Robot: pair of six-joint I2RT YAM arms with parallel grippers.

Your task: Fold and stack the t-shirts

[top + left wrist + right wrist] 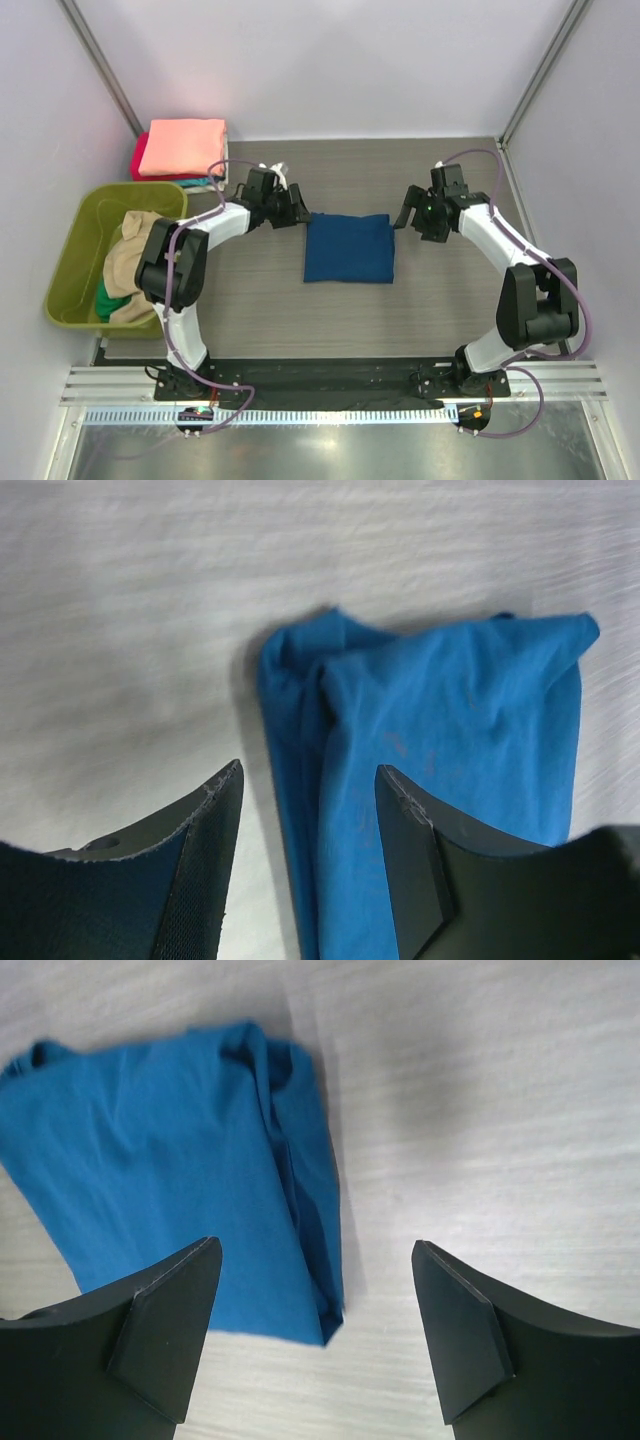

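Observation:
A navy blue t-shirt (pixel 349 248) lies folded into a flat rectangle in the middle of the table. My left gripper (pixel 293 214) hovers at its back left corner, open and holding nothing. In the left wrist view the shirt's bunched left edge (pixel 300 740) runs between the fingers (pixel 205 860). My right gripper (pixel 405 214) is open at the back right corner. The right wrist view shows the shirt's (pixel 170 1190) corner lying below the gap, clear of both fingers (pixel 165 1320). A salmon-pink t-shirt (pixel 182 147) tops a folded stack at the back left, with red (pixel 138 163) and teal (pixel 205 183) edges under it.
An olive-green tub (pixel 85 235) stands off the table's left side, holding crumpled tan (pixel 125 262) and green (pixel 112 302) shirts. White walls close in on the left, back and right. A metal rail (pixel 330 385) runs along the near edge by the arm bases.

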